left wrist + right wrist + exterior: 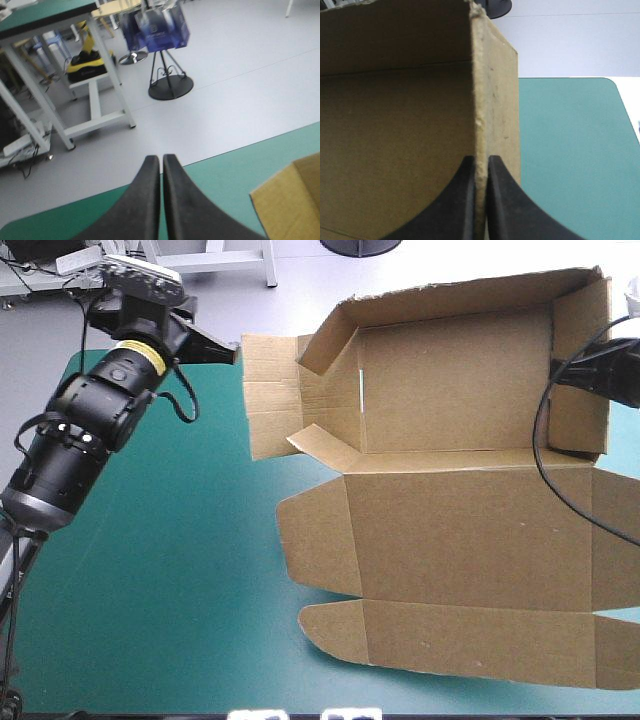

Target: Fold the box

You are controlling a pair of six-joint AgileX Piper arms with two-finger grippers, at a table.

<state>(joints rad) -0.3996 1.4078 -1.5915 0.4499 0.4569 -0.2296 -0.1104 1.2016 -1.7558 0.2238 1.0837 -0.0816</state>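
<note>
We logged: right gripper (481, 165) clamped on the box (395, 125) wall, plain only at its wrist; left gripper (161, 160) closed, apart.

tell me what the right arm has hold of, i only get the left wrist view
Observer: The right gripper is shut on the box, its jaws pinching the raised right wall.
Operator: any other wall up
Observer: Yes, the far wall stands raised too.
Operator: and the lid
Observer: The lid hangs open, toward the near edge.
</note>
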